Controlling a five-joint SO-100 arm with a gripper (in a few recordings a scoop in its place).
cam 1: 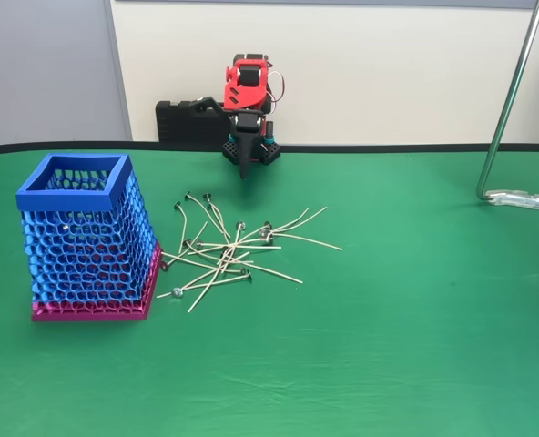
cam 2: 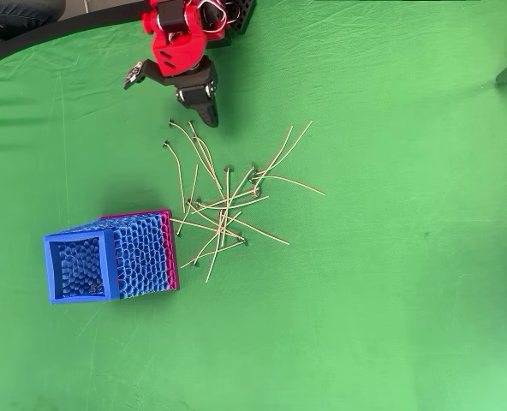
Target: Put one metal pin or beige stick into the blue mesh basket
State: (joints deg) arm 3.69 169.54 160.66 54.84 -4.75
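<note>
A loose pile of thin beige sticks [cam 1: 226,252] with small grey metal heads lies on the green cloth in the middle of the table [cam 2: 223,210]. The blue mesh basket [cam 1: 33,196] stands upright on its pink base just left of the pile [cam 2: 55,267], and its base touches the nearest sticks. The red arm is folded at the back. Its black gripper [cam 1: 245,169] points down at the cloth behind the pile [cam 2: 209,116]. The fingers are together and hold nothing.
A metal stand pole [cam 1: 511,100] rises at the right, and its foot [cam 1: 523,198] rests on the cloth. A black box [cam 1: 183,118] sits behind the arm by the wall. Open green cloth lies in front of and to the right of the pile.
</note>
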